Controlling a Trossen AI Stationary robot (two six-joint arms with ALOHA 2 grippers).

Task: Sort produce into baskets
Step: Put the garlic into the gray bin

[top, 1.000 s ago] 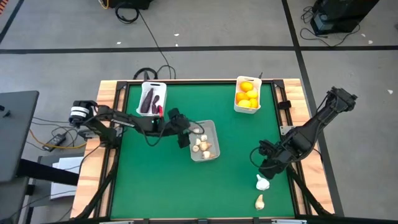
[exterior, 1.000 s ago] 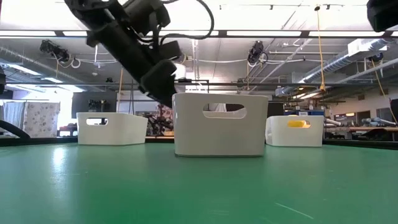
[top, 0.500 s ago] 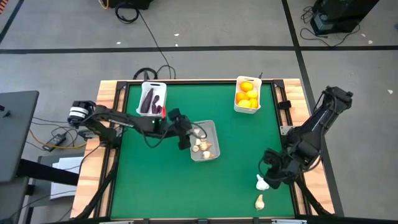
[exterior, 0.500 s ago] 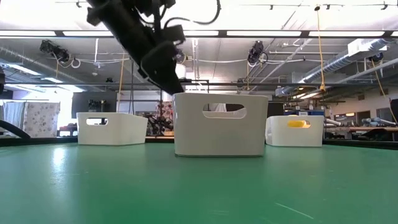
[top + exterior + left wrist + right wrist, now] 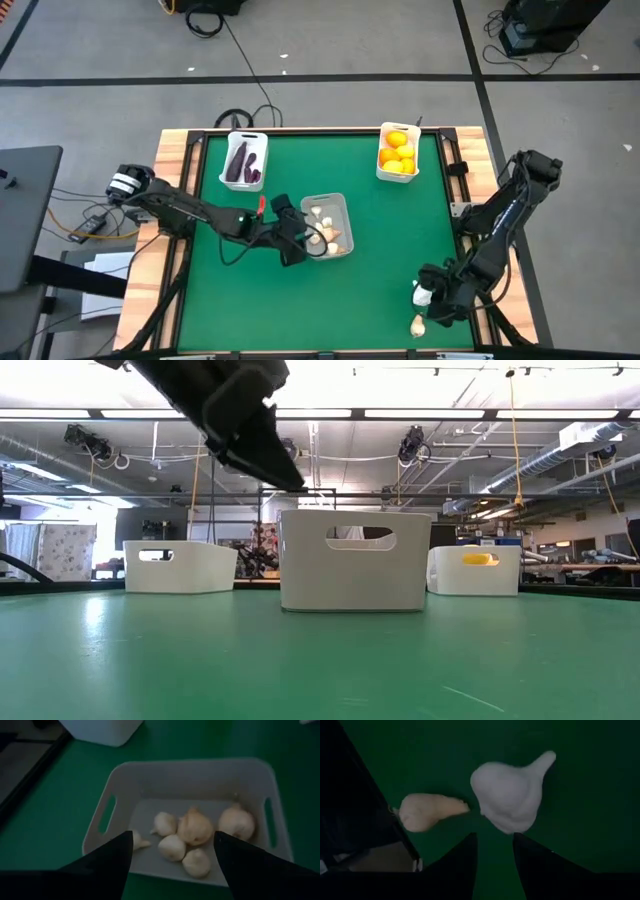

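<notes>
White plastic is what I sort into, and I take it from my left arm across. My left end effector (image 5: 291, 246) hangs over the green surface (image 5: 380, 240) with its fingers spread wide and empty; from its wrist camera the middle basket (image 5: 125, 780) lies just ahead of the fingertips, so I judge it is placed to clear that bin. That basket holds several garlic bulbs (image 5: 192, 826) clustered on its floor. Farther beyond that end effector, at the surface's far left corner, a second basket (image 5: 246, 137) holds the dark purple vegetables (image 5: 238, 163). Well off toward the far right corner, the third basket (image 5: 383, 170) carries the yellow-orange citrus (image 5: 396, 152). My right end effector (image 5: 437, 302) sits low near the surface's near right edge, fingers parted only narrowly and gripping nothing; directly ahead of its tips lies a white garlic bulb (image 5: 509, 800), and just beside that, apart from it, a smaller cream-coloured bulb (image 5: 426, 811). I read that pose as lining up on the white bulb, since these two are the only produce outside a basket. Both belong in the middle basket, well away from this end effector, across the surface.
</notes>
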